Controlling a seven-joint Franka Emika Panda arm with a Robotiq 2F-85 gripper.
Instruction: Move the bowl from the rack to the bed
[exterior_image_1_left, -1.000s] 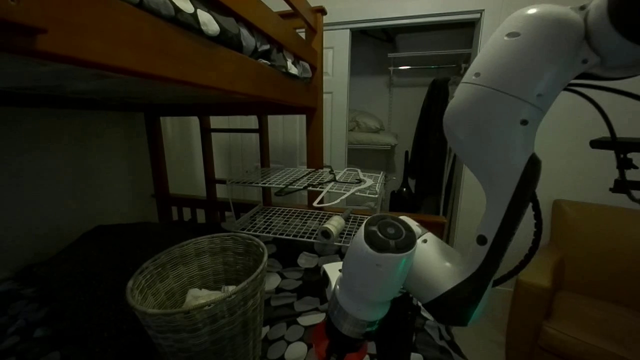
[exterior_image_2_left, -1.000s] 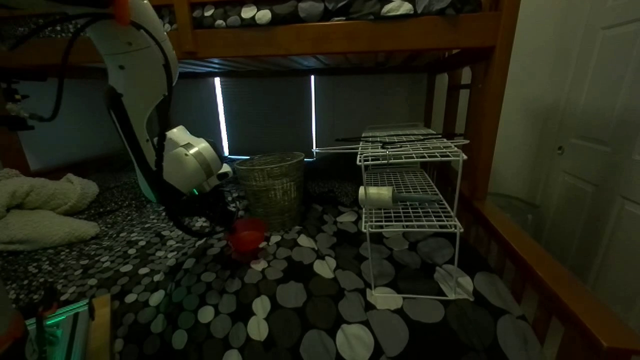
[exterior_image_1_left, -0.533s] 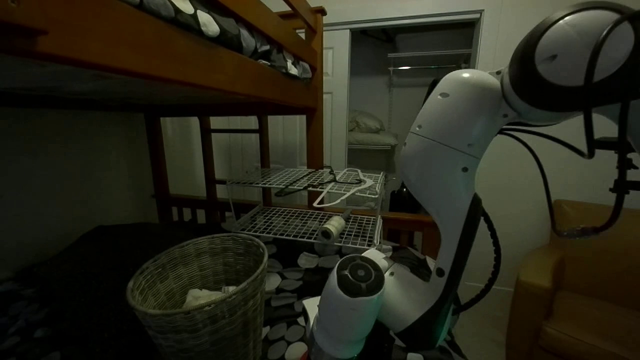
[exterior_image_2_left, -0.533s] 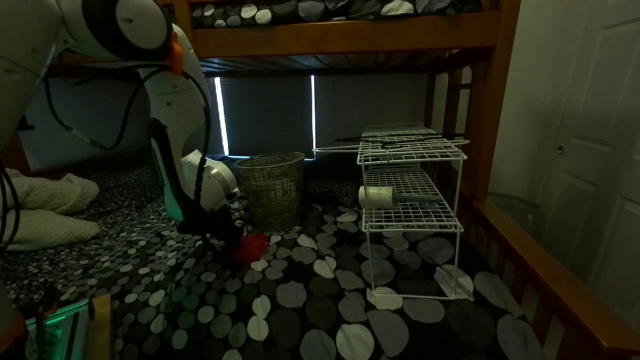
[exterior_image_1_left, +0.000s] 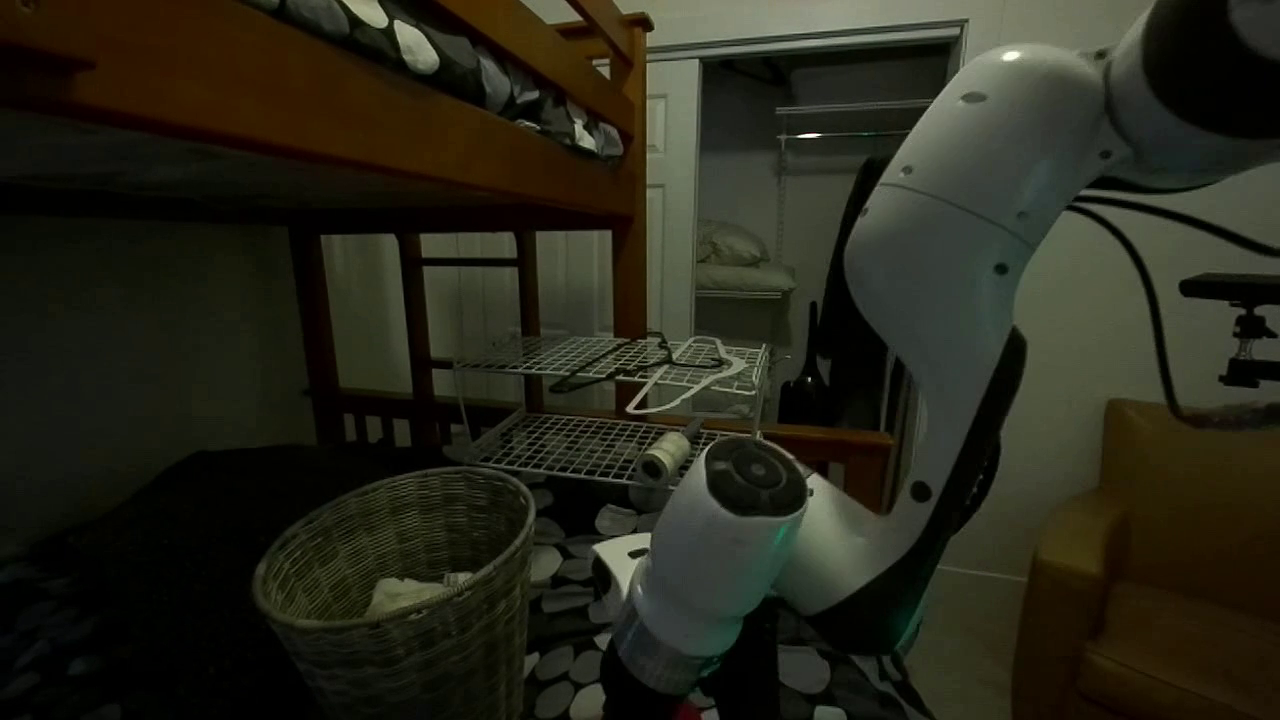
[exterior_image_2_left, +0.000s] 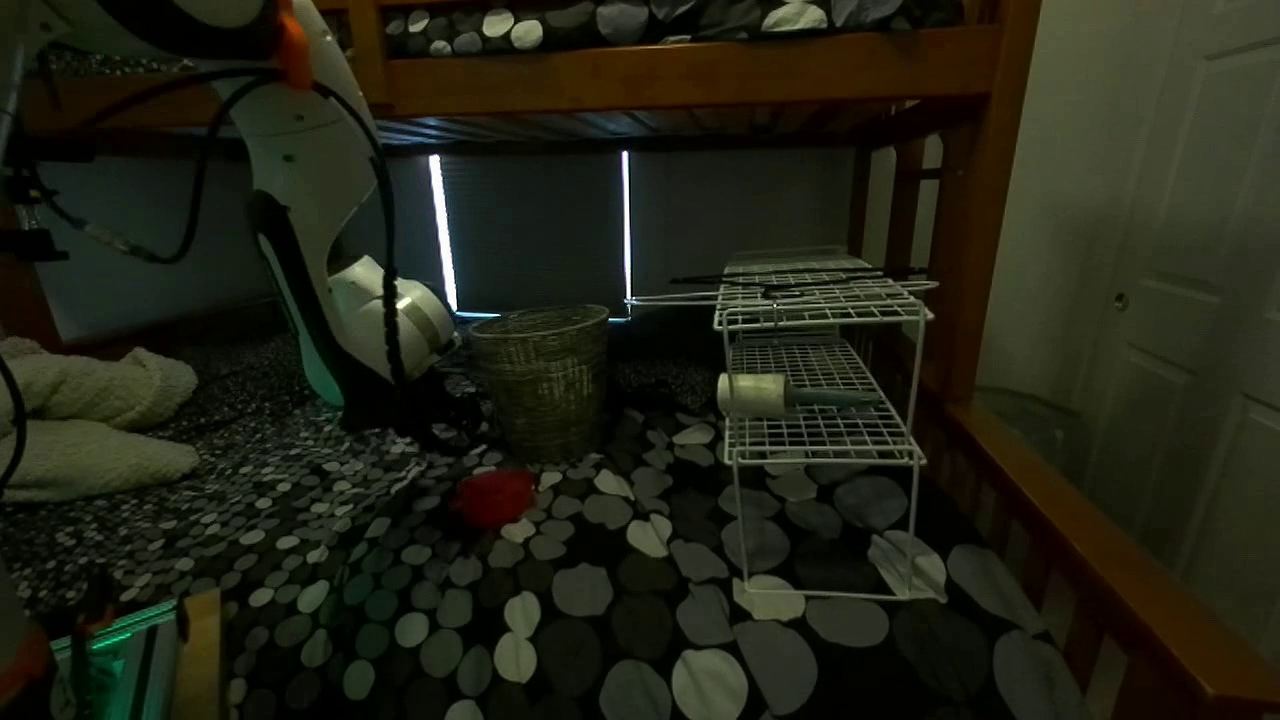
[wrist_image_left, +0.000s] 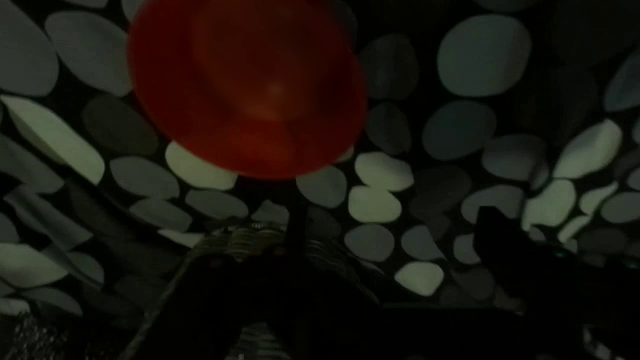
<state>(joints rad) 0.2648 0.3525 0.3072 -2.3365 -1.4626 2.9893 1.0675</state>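
Red plastic bowl rested on the lower level of the wooden bunk bed, left of centre and below mid-height in an exterior view, well apart from the two-tier wire rack at the right. Across the bottom of that frame spread the bed's black cover, patterned with grey and white round spots. The white robot arm bent from the upper right to the bottom centre in an exterior view, with a tan armchair at the lower right. There the rack stood near the centre, a wicker basket at the lower left with a pale crumpled item inside. In the wrist view the gripper entered from the bottom, its dark fingers set wide, spotted cover showing between them; the bowl, toward the upper left, touched neither. On the rack's upper tier lay a black hanger and a white hanger, on its lower tier a lint roller.
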